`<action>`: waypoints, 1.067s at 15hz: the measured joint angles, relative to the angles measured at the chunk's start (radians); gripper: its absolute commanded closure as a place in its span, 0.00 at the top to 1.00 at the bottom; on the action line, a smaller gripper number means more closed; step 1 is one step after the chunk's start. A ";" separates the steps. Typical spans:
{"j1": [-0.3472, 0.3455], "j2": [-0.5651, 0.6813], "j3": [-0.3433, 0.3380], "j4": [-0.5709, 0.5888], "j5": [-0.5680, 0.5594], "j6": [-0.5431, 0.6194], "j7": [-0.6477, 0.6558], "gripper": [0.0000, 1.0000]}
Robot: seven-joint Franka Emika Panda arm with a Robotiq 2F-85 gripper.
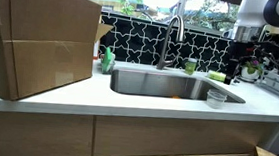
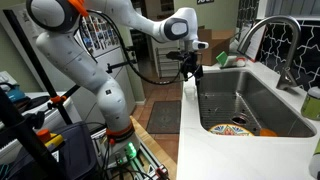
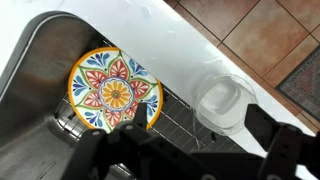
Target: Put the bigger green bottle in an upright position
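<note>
Lime-green and apparently on its side, the bigger green bottle point(image 1: 215, 76) lies on the tabletop point(image 1: 127, 103) behind the sink point(image 1: 139, 84). A careless low sweep towards it could knock the clear tub point(image 3: 222, 105) into the basin. The fingers point(image 3: 290, 150) are spread wide, holding nothing.

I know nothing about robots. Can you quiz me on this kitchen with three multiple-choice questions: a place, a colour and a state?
1. Where is the patterned plate? A on a chair; B in the sink; C on a stove.
2. What colour is the bottle beside the cardboard box? A red; B green; C blue.
3. The pincer is: A gripping a spoon; B gripping a cup; C empty.
Answers: 1 B, it lies on the sink floor; 2 B, it is plainly green; 3 C, the wrist view shows nothing between its fingers.
</note>
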 measured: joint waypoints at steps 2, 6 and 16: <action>0.000 0.000 0.000 0.000 0.000 0.000 0.000 1.00; 0.000 0.000 0.000 0.000 0.000 0.000 0.000 1.00; -0.196 0.044 -0.192 0.095 -0.086 -0.003 0.010 1.00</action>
